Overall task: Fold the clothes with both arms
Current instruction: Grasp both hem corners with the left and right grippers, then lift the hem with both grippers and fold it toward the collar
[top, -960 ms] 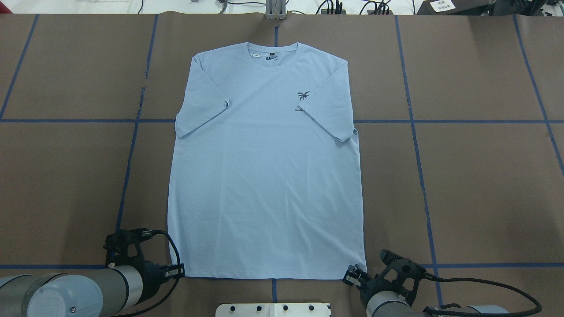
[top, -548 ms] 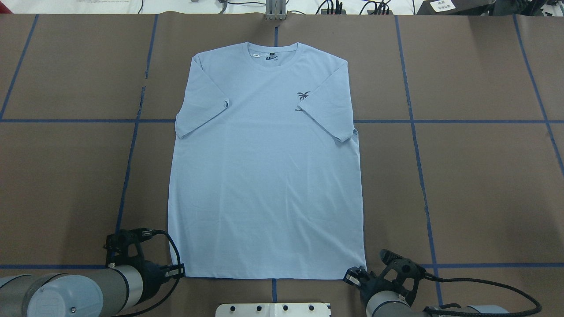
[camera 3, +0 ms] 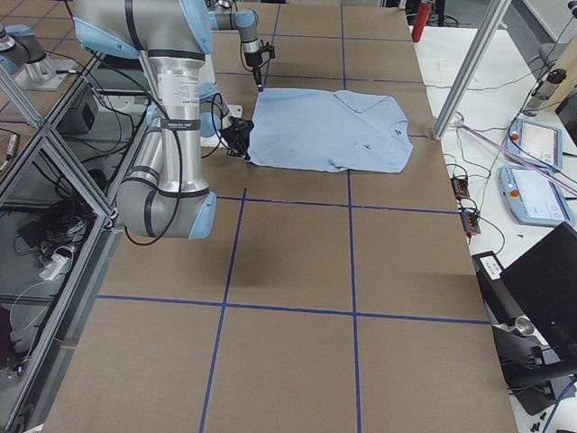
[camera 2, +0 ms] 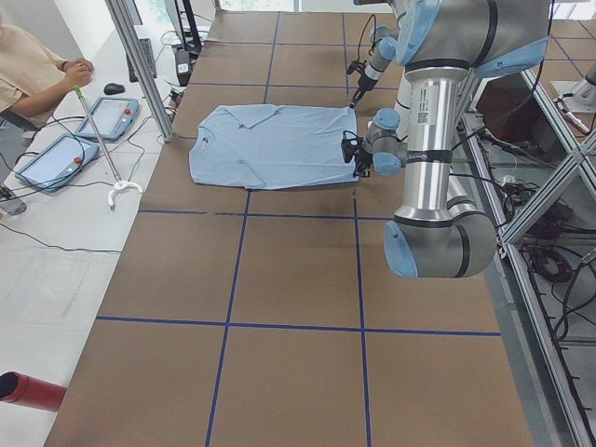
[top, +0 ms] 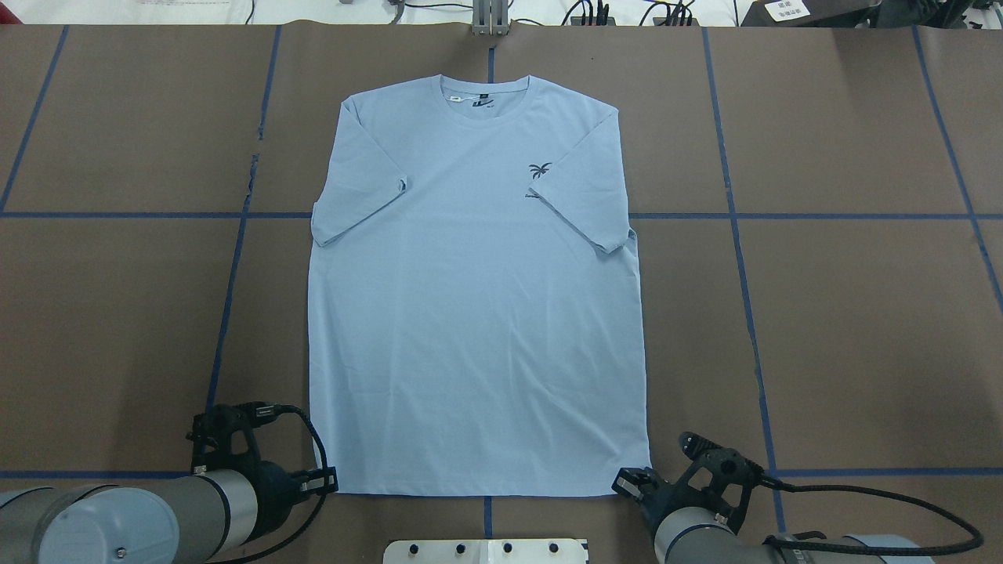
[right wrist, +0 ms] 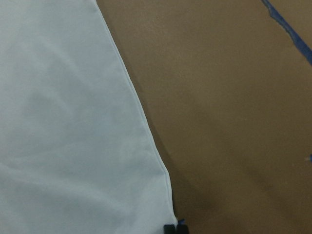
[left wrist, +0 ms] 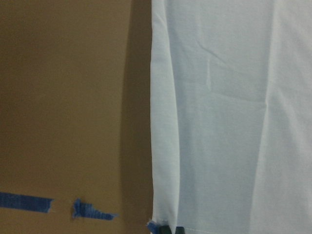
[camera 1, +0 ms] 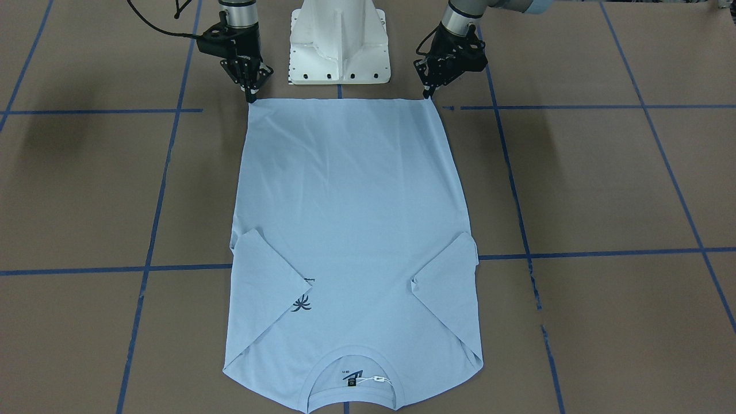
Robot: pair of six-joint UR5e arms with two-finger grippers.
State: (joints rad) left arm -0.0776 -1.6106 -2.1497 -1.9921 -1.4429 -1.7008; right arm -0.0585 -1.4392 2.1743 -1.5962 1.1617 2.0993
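The light blue T-shirt (top: 478, 313) lies flat and face up on the brown table, collar at the far end, both sleeves folded in over the chest; it also shows in the front view (camera 1: 351, 201). My left gripper (top: 329, 481) is at the hem's near left corner, on the right of the front view (camera 1: 428, 95), shut on that corner (left wrist: 168, 229). At the near right corner my right gripper (top: 624, 482) (camera 1: 250, 96) is pinched shut on the hem (right wrist: 175, 228). The cloth (left wrist: 229, 122) (right wrist: 63, 122) runs away from both sets of fingertips.
The white pedestal base (camera 1: 339, 40) stands between the arms, just behind the hem. Blue tape lines (top: 736, 235) grid the table. A seated person (camera 2: 28, 65) and tablets (camera 2: 107, 116) are at a side table beyond the collar end.
The left gripper has shifted slightly rightward, and the shirt's lower left edge has drawn inward with it. The right gripper has moved a little forward at its corner.
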